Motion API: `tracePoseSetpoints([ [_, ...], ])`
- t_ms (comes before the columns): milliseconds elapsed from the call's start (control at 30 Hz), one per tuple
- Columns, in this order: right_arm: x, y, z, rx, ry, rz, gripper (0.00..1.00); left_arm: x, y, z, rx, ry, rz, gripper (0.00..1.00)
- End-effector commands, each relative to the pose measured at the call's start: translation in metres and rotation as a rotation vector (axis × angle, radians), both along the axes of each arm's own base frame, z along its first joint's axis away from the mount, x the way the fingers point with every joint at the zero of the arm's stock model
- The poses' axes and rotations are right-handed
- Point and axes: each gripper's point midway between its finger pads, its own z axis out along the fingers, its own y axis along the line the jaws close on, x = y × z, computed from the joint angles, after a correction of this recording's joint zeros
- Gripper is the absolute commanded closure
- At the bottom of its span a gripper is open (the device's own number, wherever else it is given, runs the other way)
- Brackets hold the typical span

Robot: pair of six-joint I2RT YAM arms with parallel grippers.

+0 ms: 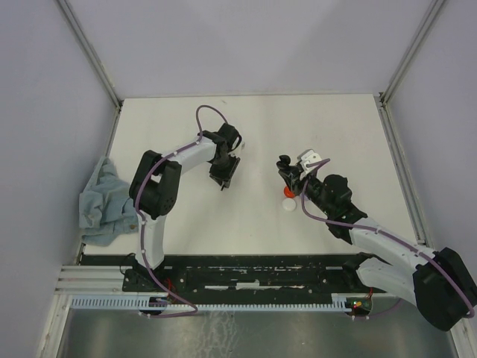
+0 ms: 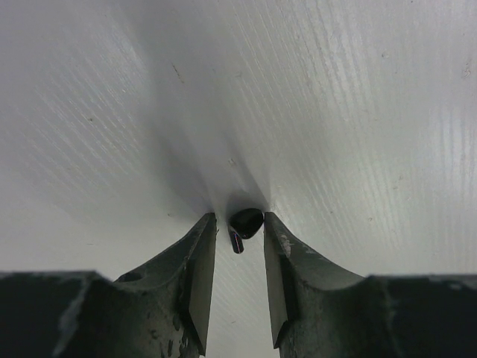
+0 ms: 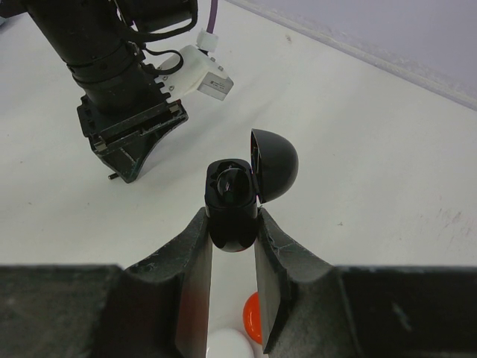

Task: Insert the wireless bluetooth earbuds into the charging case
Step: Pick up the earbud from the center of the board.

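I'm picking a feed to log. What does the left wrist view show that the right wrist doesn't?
Left wrist only: the black earbud on the table between the jaws of the left gripper. Right wrist only: the black charging case, lid open, clamped in the right gripper, with a red case and white case below. Both: the left gripper and white table.

A tiny glossy black earbud (image 2: 247, 221) lies on the table (image 2: 335, 112) between the left gripper (image 2: 239, 217) fingertips. The black charging case (image 3: 231, 190) stands upright, lid hinged open, pinched by the right gripper (image 3: 232, 214).
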Motion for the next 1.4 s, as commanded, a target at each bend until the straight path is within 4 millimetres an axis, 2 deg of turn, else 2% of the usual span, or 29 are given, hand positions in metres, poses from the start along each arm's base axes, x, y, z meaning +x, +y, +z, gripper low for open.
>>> tracePoseSetpoints([
  [0, 0.007, 0.006, 0.036, 0.061, -0.075, 0.009, 0.97, -0.008, -0.002, -0.001, -0.009, 0.041, 0.015, 0.61],
  [400, 0.007, 0.009, 0.035, 0.068, -0.070, 0.018, 0.97, -0.010, -0.005, -0.011, 0.002, 0.061, 0.019, 0.60],
  [833, 0.006, 0.009, 0.035, 0.070, -0.066, 0.022, 0.97, -0.018, 0.014, -0.033, 0.146, 0.040, 0.030, 0.63],
  [1033, 0.002, 0.011, 0.035, 0.082, -0.068, 0.039, 0.97, -0.021, 0.015, -0.039, 0.144, 0.039, 0.034, 0.71],
  [1167, -0.001, 0.015, 0.038, 0.088, -0.077, 0.071, 0.97, -0.016, 0.015, -0.024, 0.115, -0.033, 0.057, 0.75],
  [1367, -0.006, 0.025, 0.053, 0.119, -0.116, 0.133, 0.97, 0.002, 0.011, 0.038, 0.023, -0.224, 0.116, 0.81],
])
